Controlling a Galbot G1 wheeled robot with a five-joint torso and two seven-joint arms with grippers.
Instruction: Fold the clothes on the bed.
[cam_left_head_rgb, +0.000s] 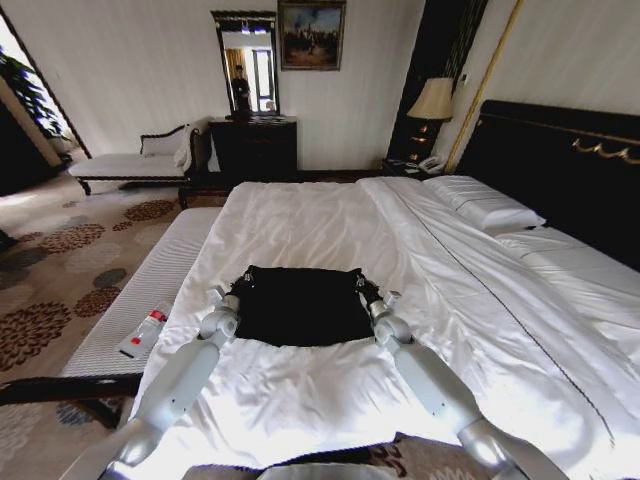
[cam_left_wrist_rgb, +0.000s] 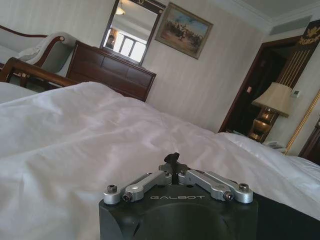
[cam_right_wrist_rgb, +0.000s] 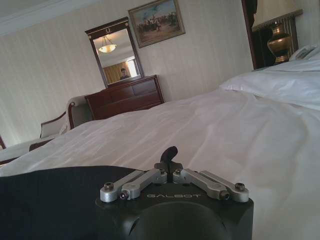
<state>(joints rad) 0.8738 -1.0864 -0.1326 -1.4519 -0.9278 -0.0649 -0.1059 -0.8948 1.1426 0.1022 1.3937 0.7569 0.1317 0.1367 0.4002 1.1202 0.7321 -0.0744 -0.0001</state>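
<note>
The clothes (cam_left_head_rgb: 300, 310), a black T-shirt, lie as a rough rectangle on the white sheet of the bed (cam_left_head_rgb: 300, 215), close to the near edge. My left gripper (cam_left_head_rgb: 238, 288) is at the shirt's far left corner and my right gripper (cam_left_head_rgb: 366, 290) at its far right corner. The fabric is bunched up at both corners. The left wrist view shows the left gripper (cam_left_wrist_rgb: 172, 159) shut low over the sheet, with black cloth (cam_left_wrist_rgb: 285, 217) beside it. The right gripper (cam_right_wrist_rgb: 170, 154) looks the same in the right wrist view, next to black cloth (cam_right_wrist_rgb: 50, 197).
A long striped bench (cam_left_head_rgb: 140, 295) runs along the bed's left side, with a small red and white item (cam_left_head_rgb: 145, 333) on it. Pillows (cam_left_head_rgb: 487, 205) and the dark headboard (cam_left_head_rgb: 560, 170) are to the right. A dresser (cam_left_head_rgb: 253, 148) and a chaise (cam_left_head_rgb: 135, 162) stand at the far wall.
</note>
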